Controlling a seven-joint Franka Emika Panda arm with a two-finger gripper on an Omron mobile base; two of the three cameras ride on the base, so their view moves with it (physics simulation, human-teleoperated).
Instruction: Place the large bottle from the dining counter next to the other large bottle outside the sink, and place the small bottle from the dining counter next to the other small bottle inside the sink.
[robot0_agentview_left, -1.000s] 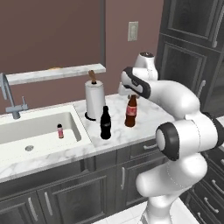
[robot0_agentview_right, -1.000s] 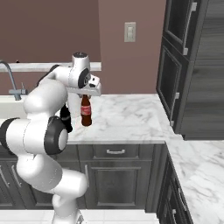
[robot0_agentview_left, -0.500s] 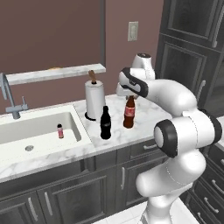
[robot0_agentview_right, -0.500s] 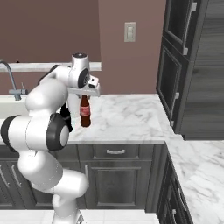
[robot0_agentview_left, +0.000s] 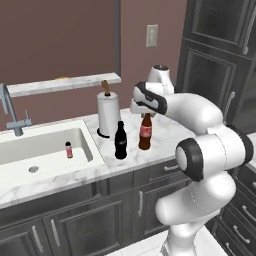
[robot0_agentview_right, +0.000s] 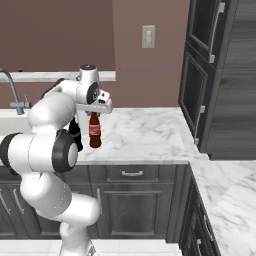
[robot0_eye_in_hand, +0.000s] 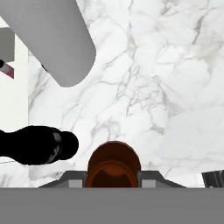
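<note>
Upright paper towel roll (robot0_agentview_left: 108, 113), wall outlet (robot0_agentview_left: 152, 35)

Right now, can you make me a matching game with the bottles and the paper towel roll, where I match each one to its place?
Things:
1. brown cola-style bottle with a red label
2. near-black cola-style bottle
3. tiny pink-red bottle with a dark cap
4. white paper towel roll on a stand

Places:
A. inside the white sink basin
B. at the back of the marbled counter, behind the dark bottle
C. held by the neck in the gripper
D. free on the counter between the sink and the held bottle

Pairs: 1-C, 2-D, 3-A, 4-B
</note>
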